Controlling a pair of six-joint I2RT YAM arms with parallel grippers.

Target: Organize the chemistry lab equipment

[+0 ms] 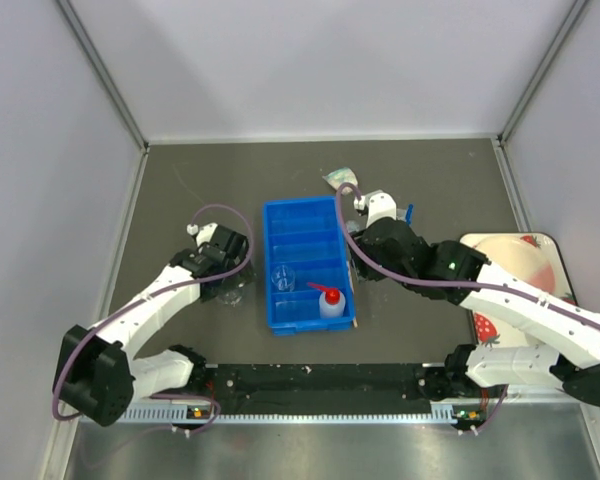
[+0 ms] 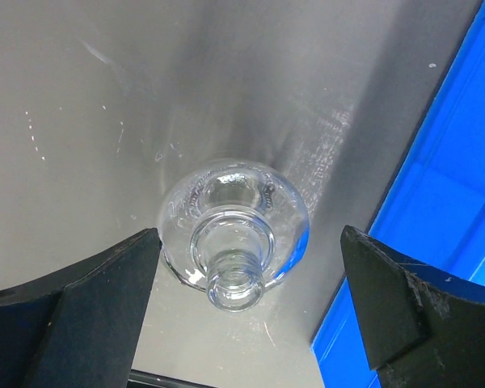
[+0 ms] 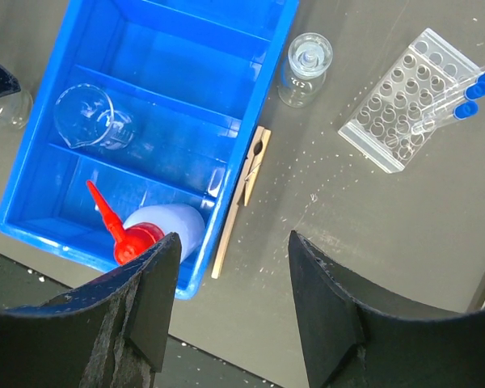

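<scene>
A round clear glass flask (image 2: 234,218) stands on the grey table just left of the blue bin (image 1: 308,265). My left gripper (image 2: 250,234) is open, with one finger on each side of the flask and neither touching it. Inside the bin are a glass beaker (image 3: 85,120) and a white squeeze bottle with a red nozzle (image 3: 158,230). A wooden clamp (image 3: 242,198) lies along the bin's right side. Beyond it stand a small glass flask (image 3: 307,58) and a clear tube rack (image 3: 400,97) holding blue-capped tubes (image 3: 461,95). My right gripper (image 3: 234,242) hangs open and empty high above the clamp.
A strawberry-patterned tray (image 1: 510,250) sits at the right, partly under my right arm. A small clear item (image 1: 338,178) lies behind the bin. Grey walls close in the table on the left, back and right.
</scene>
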